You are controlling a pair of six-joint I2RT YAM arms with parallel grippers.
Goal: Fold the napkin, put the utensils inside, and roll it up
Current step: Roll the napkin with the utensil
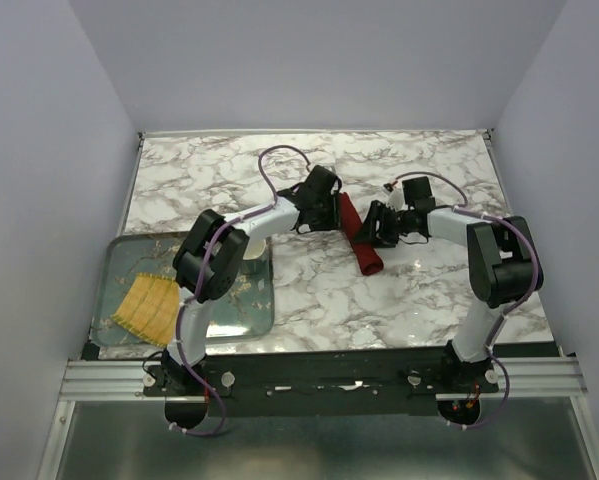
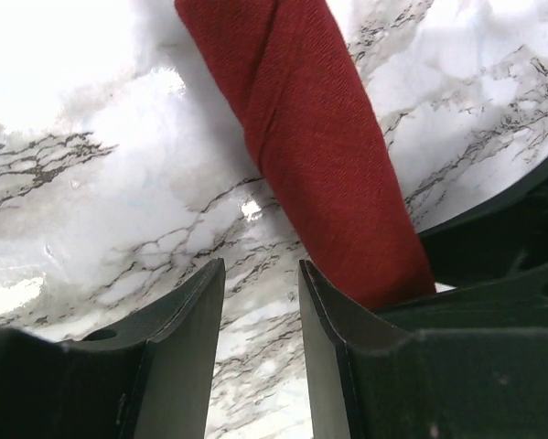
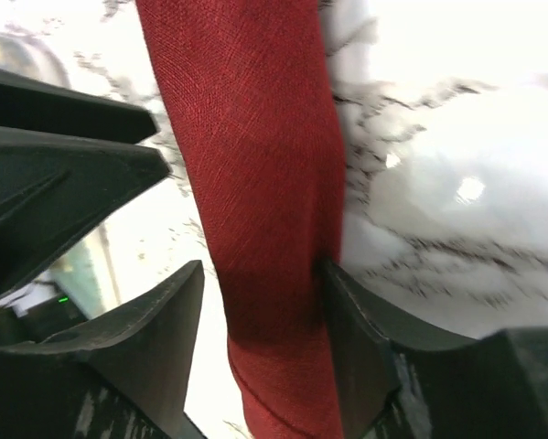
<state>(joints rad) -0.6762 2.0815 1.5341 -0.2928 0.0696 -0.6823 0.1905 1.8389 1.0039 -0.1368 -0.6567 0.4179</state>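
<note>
- Top external view: the napkin (image 1: 364,255) lies as a narrow dark red roll at the middle of the marble table (image 1: 279,170), running near to far. Its middle is partly covered by the right gripper.
- Left gripper (image 1: 334,215): reaches in from the left at the roll's far end. Its fingertips are too small to make out from above.
- Left wrist view: the two black fingers (image 2: 187,338) stand apart with only bare marble in the gap. The napkin (image 2: 328,155) runs diagonally past the outer side of one finger, and its lower end is hidden behind that finger.
- Right gripper (image 1: 371,232): comes in from the right at the roll's middle.
- Right wrist view: the jaws stand apart astride the napkin (image 3: 255,183). One finger (image 3: 360,357) lies against the cloth, while a sliver of table shows between the cloth and the other finger. Both ends of the roll are cut off by the frame.
- Inside of the roll: hidden in all views.
- Tray (image 1: 239,310): near left, shiny, partly covered by the left arm.
- Yellow ribbed mat (image 1: 149,305): lies on the tray, well apart from the napkin.
</note>
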